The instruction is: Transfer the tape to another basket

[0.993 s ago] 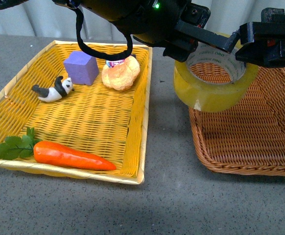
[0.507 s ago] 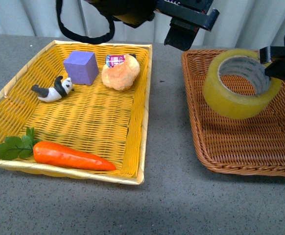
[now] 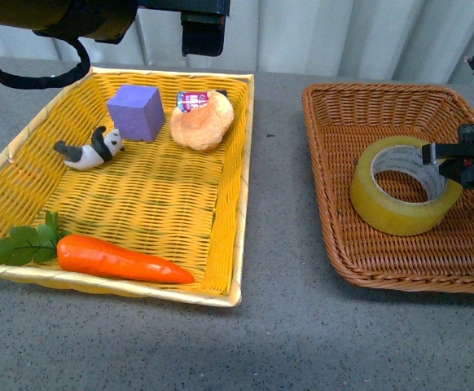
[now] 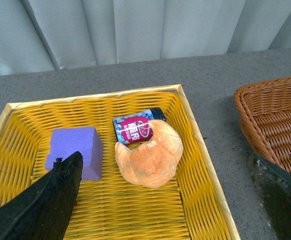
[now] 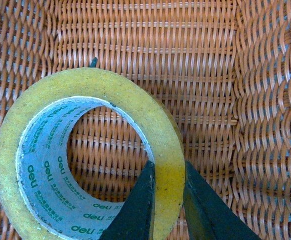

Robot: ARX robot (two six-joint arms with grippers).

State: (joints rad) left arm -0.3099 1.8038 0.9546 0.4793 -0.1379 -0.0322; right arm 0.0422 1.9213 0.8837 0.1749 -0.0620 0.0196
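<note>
The step in hand is judged to be the set-down of the tape (image 3: pixel 402 195) in the basket (image 3: pixel 367 98), which occupies the right of the front frame. The roll is located inside the basket, right of centre, slightly tilted, with its lower edge at the woven floor; full contact cannot be confirmed. The right gripper (image 5: pixel 166 172) is clamped on the roll's wall, one finger being seated inside the core and one outside. The left gripper (image 4: pixel 165 165) is held at the upper left of the front frame above the yellow tray (image 3: pixel 245 187); its jaws are spread wide and nothing is held. For the next move, the right jaws are to be parted and the arm raised straight, so that the inner finger is not caught on the core and the roll is not dragged. Counted items: one tape, one brown basket, one yellow tray, and in the tray one purple cube (image 3: pixel 135 112), one panda figure (image 3: pixel 90 149), one croissant (image 3: pixel 202 122), one can (image 3: pixel 192 99) and one carrot (image 3: pixel 119 259).
</note>
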